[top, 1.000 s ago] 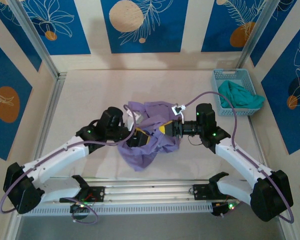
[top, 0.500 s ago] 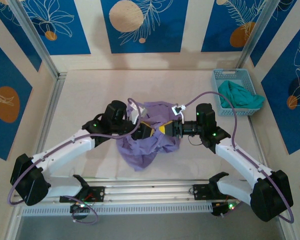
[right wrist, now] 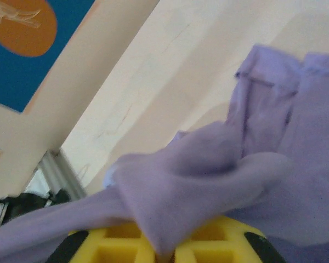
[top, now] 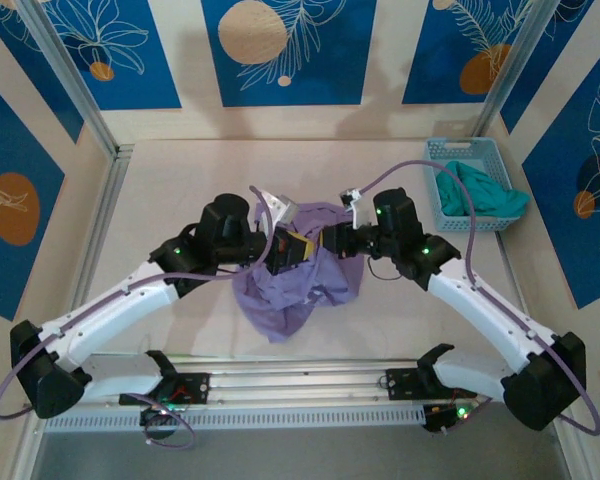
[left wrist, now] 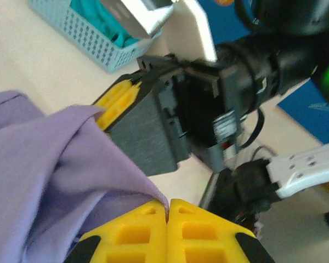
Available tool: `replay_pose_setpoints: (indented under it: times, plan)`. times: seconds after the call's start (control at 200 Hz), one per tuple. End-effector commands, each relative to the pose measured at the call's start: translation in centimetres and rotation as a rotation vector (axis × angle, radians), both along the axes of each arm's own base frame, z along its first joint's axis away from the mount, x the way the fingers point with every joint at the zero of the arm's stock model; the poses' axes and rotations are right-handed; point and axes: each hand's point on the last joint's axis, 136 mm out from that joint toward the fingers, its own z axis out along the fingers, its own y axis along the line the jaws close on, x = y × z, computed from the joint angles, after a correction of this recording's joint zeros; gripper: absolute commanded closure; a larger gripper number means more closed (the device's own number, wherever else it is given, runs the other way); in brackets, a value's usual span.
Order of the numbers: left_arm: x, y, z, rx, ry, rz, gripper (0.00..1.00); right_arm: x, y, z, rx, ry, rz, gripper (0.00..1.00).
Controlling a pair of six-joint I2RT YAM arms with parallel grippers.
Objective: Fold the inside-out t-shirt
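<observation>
We see the lavender t-shirt (top: pixel 290 290) bunched in a loose heap on the tabletop (top: pixel 180 180), about midway between the two arms and a little nearer to their bases than to the far wall. Its upper part is lifted off the surface where the two tools meet, and the rest hangs and pools below them.

The left tool (left wrist: pixel 167 205) is closed. In its wrist view the yellow fingertips press together with a fold of the purple cloth pinched at the seam between them.

The right tool (top: pixel 325 240) faces it from the other side, just beside it. Its yellow fingers stand close together with shirt fabric caught between them, so we read it as gripping the t-shirt. In the right wrist view a rumpled fold of the cloth runs down into the gap between the pads, and a hemmed edge of the shirt lies farther off.

At the far right of the tabletop, well apart from the shirt, stands a light blue basket (top: pixel 460 150) with a teal garment (top: pixel 480 190) lying in it and spilling over its right rim.
</observation>
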Motion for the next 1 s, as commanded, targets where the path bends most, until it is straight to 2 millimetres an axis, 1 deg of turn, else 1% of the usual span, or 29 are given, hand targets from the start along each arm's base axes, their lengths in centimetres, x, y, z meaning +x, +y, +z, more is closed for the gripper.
replay_pose_setpoints:
  times: [0.0, 0.09, 0.145, 0.215, 0.27, 0.345, 0.385, 0.45, 0.545, 0.585, 0.68, 0.73, 0.78, 0.845, 0.905, 0.995]
  plan:
    - [-0.2, -0.6, 2.5, -0.063, 0.032, 0.035, 1.00, 0.3, -5.0, -1.7, -0.207, -0.039, -0.193, 0.78]
    - [0.4, -1.1, 2.0, -0.058, 0.052, 0.052, 1.00, -2.1, -4.3, -0.1, -0.149, -0.147, -0.089, 0.69]
    - [0.5, -1.5, 2.0, -0.065, 0.063, 0.051, 1.00, -3.5, -3.9, 0.4, -0.108, -0.201, -0.038, 0.64]
    - [0.6, -1.9, 2.1, -0.071, 0.070, 0.046, 1.00, -5.5, -2.9, 1.2, -0.032, -0.269, 0.055, 0.59]
    - [0.9, -2.0, 2.0, -0.072, 0.076, 0.053, 1.00, -7.1, -1.8, 1.6, 0.037, -0.314, 0.139, 0.56]
    - [0.9, -2.1, 2.1, -0.076, 0.075, 0.054, 1.00, -8.7, -0.5, 2.0, 0.100, -0.373, 0.223, 0.55]
    - [1.0, -2.1, 2.1, -0.075, 0.077, 0.058, 1.00, -9.1, 0.2, 2.0, 0.111, -0.395, 0.251, 0.54]
    - [1.0, -2.0, 2.1, -0.077, 0.077, 0.061, 1.00, -9.2, 1.0, 1.9, 0.109, -0.414, 0.262, 0.54]
    - [0.8, -1.9, 2.1, -0.077, 0.079, 0.057, 1.00, -8.3, 2.1, 1.5, 0.078, -0.412, 0.245, 0.53]
    - [0.8, -1.8, 2.3, -0.080, 0.076, 0.059, 1.00, -7.6, 2.3, 1.3, 0.056, -0.405, 0.221, 0.55]
    - [0.7, -1.6, 2.4, -0.081, 0.071, 0.064, 1.00, -5.6, 2.3, 0.8, 0.007, -0.390, 0.134, 0.62]
    - [0.7, -1.4, 2.4, -0.082, 0.067, 0.070, 1.00, -4.8, 2.1, 0.7, -0.012, -0.386, 0.095, 0.69]
    - [0.7, -1.3, 2.4, -0.079, 0.063, 0.075, 1.00, -4.2, 1.8, 0.6, -0.032, -0.389, 0.066, 0.80]
    - [0.8, -1.0, 2.5, -0.077, 0.057, 0.085, 1.00, -4.1, 1.6, 0.4, -0.041, -0.390, 0.062, 0.90]
    - [1.0, -0.8, 2.5, -0.074, 0.046, 0.100, 1.00, -4.8, 1.9, 0.7, -0.021, -0.394, 0.102, 1.00]
    - [2.0, -0.1, 2.3, -0.068, 0.032, 0.151, 1.00, -6.4, 2.3, 1.5, 0.050, -0.400, 0.195, 1.00]
